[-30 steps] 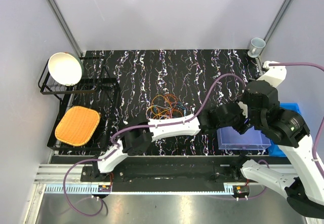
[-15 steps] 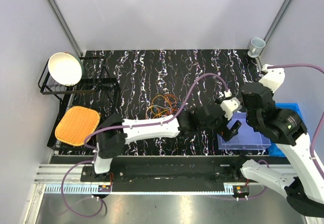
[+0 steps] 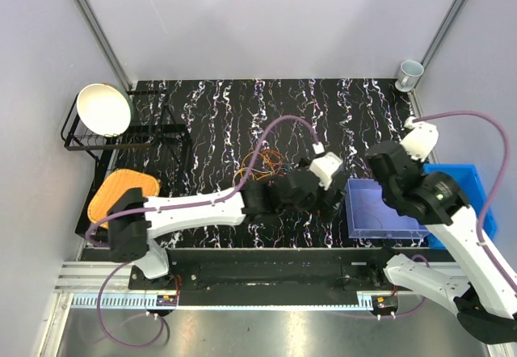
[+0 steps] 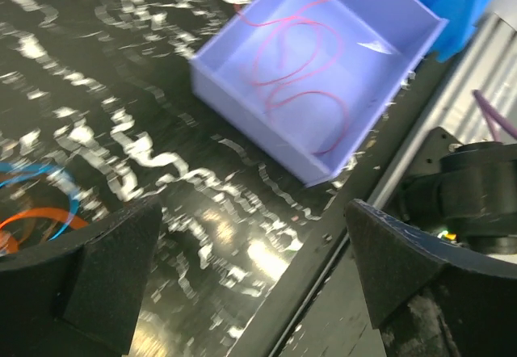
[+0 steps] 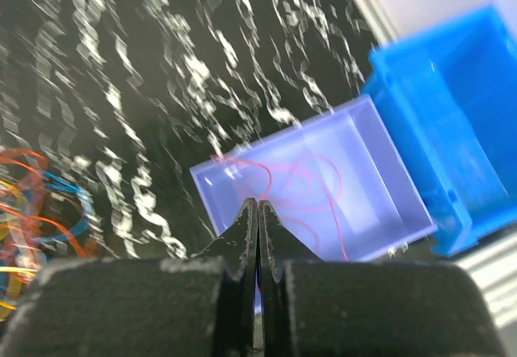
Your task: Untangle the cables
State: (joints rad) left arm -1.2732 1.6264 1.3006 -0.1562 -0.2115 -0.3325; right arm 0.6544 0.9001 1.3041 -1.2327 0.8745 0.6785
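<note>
A lilac bin (image 4: 246, 111) at the surface's (image 3: 210, 107) near right holds one red wire (image 4: 300, 82), loosely looped. A blue bin (image 3: 468, 183) sits just beside it, further right. The cables (image 3: 262, 165) lie bunched mid-surface, partly hidden behind the left arm. The left gripper (image 4: 254, 252) is spread wide and holds nothing, near the lilac bin. The right gripper (image 5: 258, 212) is clenched tight on the red wire above that bin. At far left, a bowl (image 3: 103, 108) leans in a rack (image 3: 153, 135).
</note>
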